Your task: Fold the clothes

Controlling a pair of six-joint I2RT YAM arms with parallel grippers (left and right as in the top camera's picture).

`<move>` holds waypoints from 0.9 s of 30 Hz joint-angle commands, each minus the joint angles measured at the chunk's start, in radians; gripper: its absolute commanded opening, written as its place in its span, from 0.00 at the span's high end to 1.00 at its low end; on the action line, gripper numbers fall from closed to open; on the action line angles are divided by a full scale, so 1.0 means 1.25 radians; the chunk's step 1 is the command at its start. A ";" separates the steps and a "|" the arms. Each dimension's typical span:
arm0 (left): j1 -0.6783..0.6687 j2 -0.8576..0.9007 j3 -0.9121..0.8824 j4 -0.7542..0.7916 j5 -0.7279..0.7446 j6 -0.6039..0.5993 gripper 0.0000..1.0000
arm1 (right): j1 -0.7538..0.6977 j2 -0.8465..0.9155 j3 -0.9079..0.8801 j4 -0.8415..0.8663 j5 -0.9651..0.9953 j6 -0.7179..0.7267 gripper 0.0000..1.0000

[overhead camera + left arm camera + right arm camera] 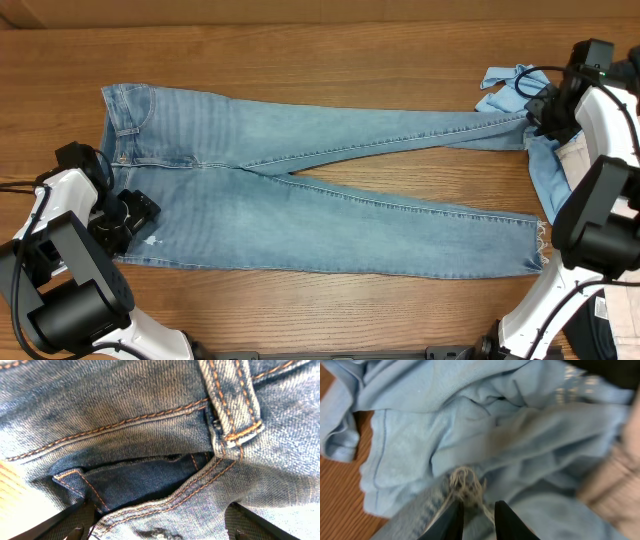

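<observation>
The light-wash jeans (300,200) lie flat on the wooden table, waistband at the left and both legs running right. My left gripper (135,215) is at the lower waistband corner. In the left wrist view its jaws (160,527) stand wide apart with the stitched denim waistband (150,420) and a belt loop between and ahead of them. My right gripper (537,115) is at the end of the upper leg. In the right wrist view its fingers (477,510) are nearly together, with the frayed hem (465,482) just ahead of them.
A sky-blue T-shirt (500,90) lies crumpled at the far right and fills the right wrist view (470,420). Beige trousers (577,155) lie next to it, under the right arm, and show in the right wrist view (615,480). The lower leg's frayed hem (541,245) lies near the right arm's base.
</observation>
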 commanded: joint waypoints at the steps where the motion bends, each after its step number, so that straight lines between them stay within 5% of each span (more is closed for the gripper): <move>1: 0.000 0.019 0.009 0.000 -0.005 0.016 0.14 | 0.002 0.031 -0.005 0.021 -0.018 0.007 0.75; 15: 0.000 0.019 0.009 0.000 -0.005 0.016 0.14 | 0.005 0.034 -0.005 0.046 -0.018 0.007 0.75; 20: 0.000 0.019 0.009 0.000 -0.005 0.016 0.14 | 0.005 0.034 -0.005 0.052 -0.018 0.007 0.96; 27: 0.000 0.019 0.009 0.000 -0.005 0.016 0.14 | 0.006 0.034 -0.004 0.055 -0.034 0.007 0.96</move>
